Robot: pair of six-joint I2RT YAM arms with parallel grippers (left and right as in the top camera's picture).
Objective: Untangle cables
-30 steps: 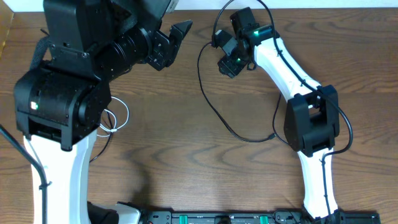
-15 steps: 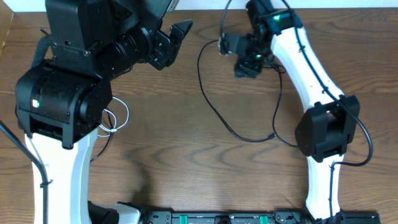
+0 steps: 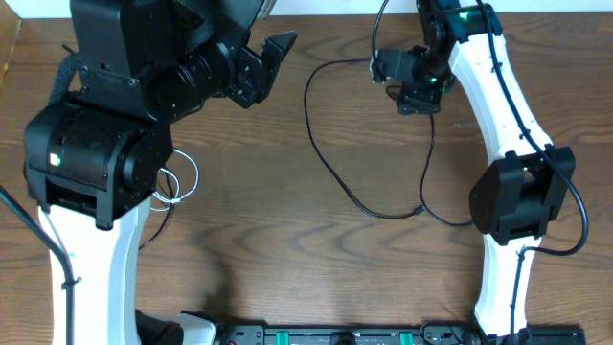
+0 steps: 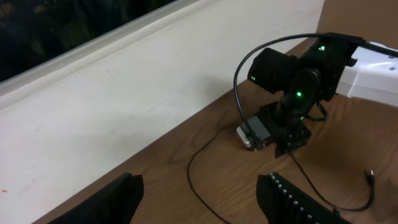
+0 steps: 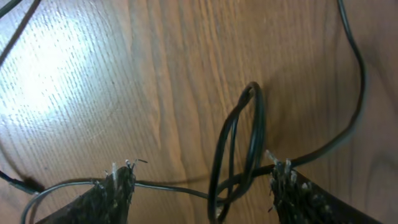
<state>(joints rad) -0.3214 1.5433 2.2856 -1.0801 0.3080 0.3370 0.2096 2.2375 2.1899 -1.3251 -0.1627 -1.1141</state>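
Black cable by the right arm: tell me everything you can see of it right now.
The black cable is thin, rubbery-looking and slack, lying on the wooden table. From under the right gripper it sweeps left, bows toward the table's middle, then ends at a small plug. In the right wrist view it twists into a narrow loop lying between the open fingers; whether they touch it I cannot tell.

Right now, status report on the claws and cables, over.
Left claw open, empty. Right claw open, straddling a twisted loop of black cable. White cable coiled beside left arm. No obstruction seen.
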